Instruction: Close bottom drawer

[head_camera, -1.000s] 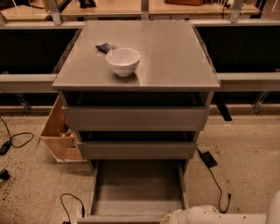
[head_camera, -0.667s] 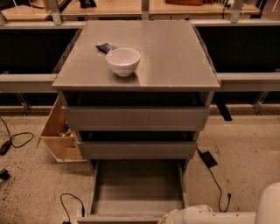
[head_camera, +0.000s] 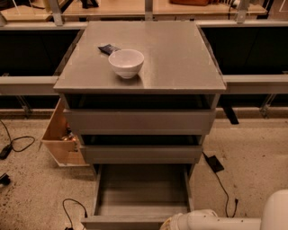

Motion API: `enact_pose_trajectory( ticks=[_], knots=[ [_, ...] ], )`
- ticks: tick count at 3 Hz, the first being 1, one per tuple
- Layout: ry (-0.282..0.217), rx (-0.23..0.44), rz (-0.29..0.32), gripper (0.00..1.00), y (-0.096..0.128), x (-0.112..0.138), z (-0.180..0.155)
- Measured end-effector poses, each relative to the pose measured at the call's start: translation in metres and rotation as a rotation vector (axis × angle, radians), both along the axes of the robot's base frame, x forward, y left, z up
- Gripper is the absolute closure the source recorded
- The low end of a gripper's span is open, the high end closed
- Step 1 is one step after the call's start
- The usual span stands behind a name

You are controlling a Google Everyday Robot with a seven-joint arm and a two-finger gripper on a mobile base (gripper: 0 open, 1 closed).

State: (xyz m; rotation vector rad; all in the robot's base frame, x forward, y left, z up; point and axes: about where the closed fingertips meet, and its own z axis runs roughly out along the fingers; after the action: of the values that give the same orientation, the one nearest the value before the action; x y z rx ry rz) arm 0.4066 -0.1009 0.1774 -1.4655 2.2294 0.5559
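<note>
At the bottom edge of the view, the robot's white arm (head_camera: 225,222) reaches in from the right, and the tool (head_camera: 177,223) sits at its left end, just beside the right front corner of the bottom drawer (head_camera: 141,191). Only a rounded white part of the tool shows, so I cannot tell whether it is apart or together.

The bottom drawer stands pulled well out of the grey cabinet (head_camera: 211,87). Its long shallow tray lies open to view, its flat front close to the lower edge of the view. A black cable (head_camera: 74,207) loops on the speckled floor (head_camera: 252,148) just left of it, and a small black block (head_camera: 215,164) with its own lead lies to the right.

Above it, the middle drawer (head_camera: 141,154) and the top drawer (head_camera: 139,121) each stand out a little, with a dark gap over each front. A light-brown wooden box (head_camera: 60,134) sits against the cabinet's left side.

On the cabinet's top a white bowl (head_camera: 126,63) stands upright left of centre, with a small dark object (head_camera: 109,48) just behind it. Beyond the cabinet runs a light wooden table (head_camera: 121,6).
</note>
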Motion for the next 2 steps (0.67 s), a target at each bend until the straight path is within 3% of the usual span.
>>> enact_pose_trajectory(
  ticks=[1,2],
  knots=[
    [0.000,0.000,0.000,1.00,0.000,-0.001,0.000],
    [-0.030,0.001,0.004,1.00,0.000,0.024,-0.008]
  ],
)
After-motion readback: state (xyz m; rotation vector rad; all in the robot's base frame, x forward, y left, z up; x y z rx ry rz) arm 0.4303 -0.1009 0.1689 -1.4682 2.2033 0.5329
